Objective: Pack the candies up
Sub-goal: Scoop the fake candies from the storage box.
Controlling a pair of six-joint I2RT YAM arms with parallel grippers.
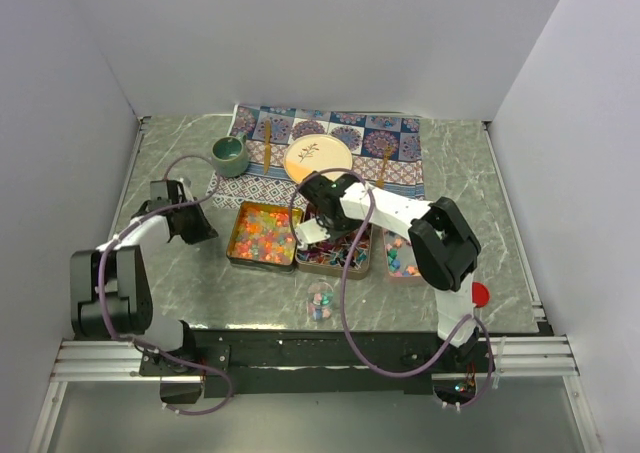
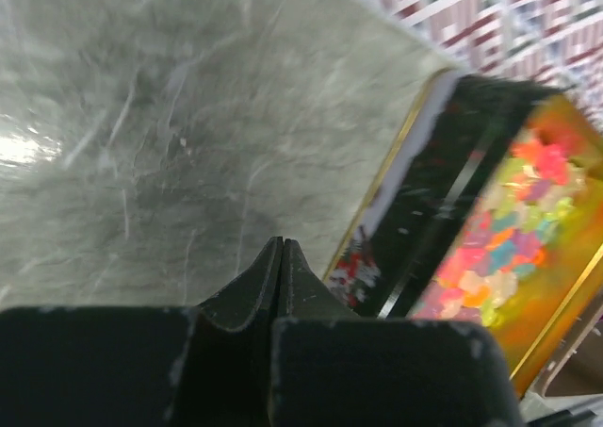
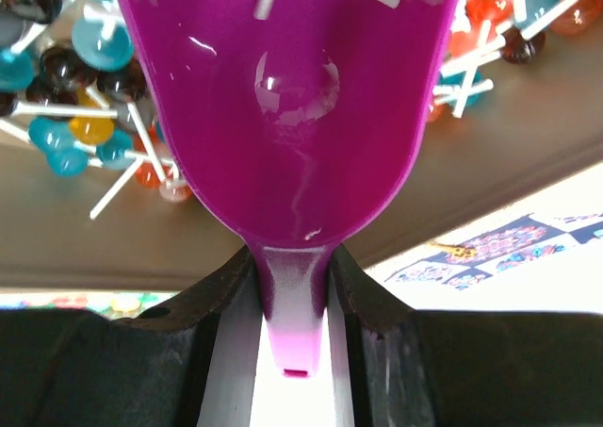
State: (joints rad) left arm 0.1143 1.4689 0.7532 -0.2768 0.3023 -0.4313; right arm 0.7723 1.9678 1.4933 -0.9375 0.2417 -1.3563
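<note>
Right wrist: right gripper (image 3: 294, 267) clamped on 1 scoop (image 3: 301, 116), lollipops in bowl, tip among candies (image 3: 85, 125); I'd dig shallow, lift level; left gripper (image 2: 283, 257) pinched closed, empty.

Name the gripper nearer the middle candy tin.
Right. The right gripper, jaws shut on the purple scoop, hangs over the middle tin; the left gripper sits beyond the gummy tin.
</note>
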